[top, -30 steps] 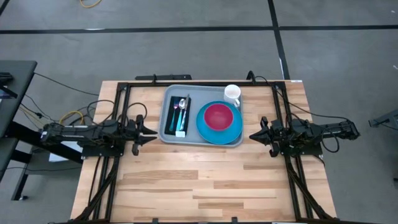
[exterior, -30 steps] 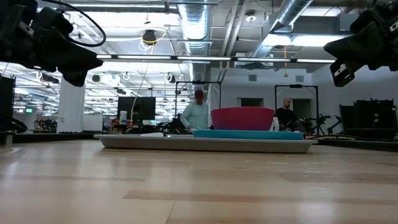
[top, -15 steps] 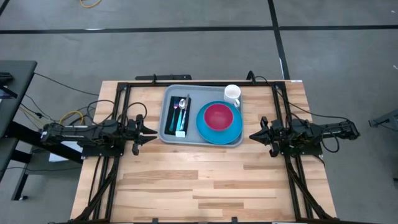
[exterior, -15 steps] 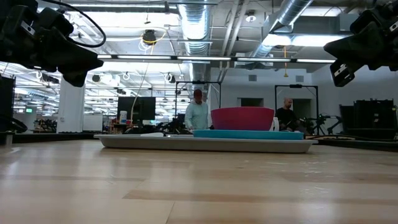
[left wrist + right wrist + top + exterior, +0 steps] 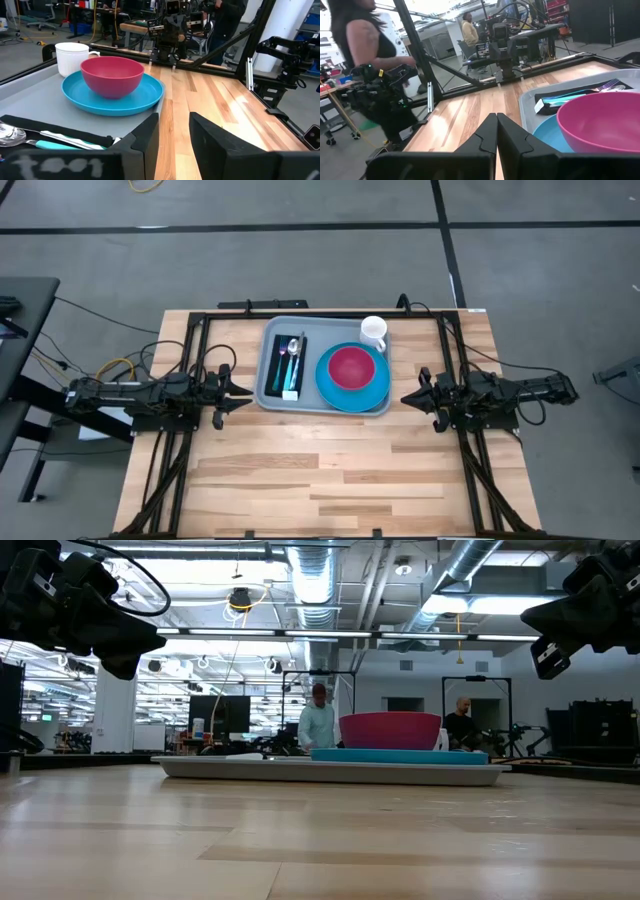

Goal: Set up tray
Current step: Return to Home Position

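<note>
- Tray (image 5: 330,330) lies flat on the wooden surface (image 5: 330,480), between the two claws.
- On the tray: black napkin (image 5: 275,345) with cutlery on the left-claw side; blue plate (image 5: 353,402), pink bowl (image 5: 352,367) and white mug (image 5: 374,331) on the right-claw side.
- Left claw (image 5: 246,392) sits just beside the tray's left edge, fingers slightly apart, holding nothing.
- Right claw (image 5: 404,399) is near the tray's right edge, not touching it, fingers pressed together, holding nothing.

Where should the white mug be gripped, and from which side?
Take the white mug by its rim from straight above, likely with the right gripper, which is nearer. It stands upright, mouth open, in the tray's far right corner, and the blue plate crowds its near side.
</note>
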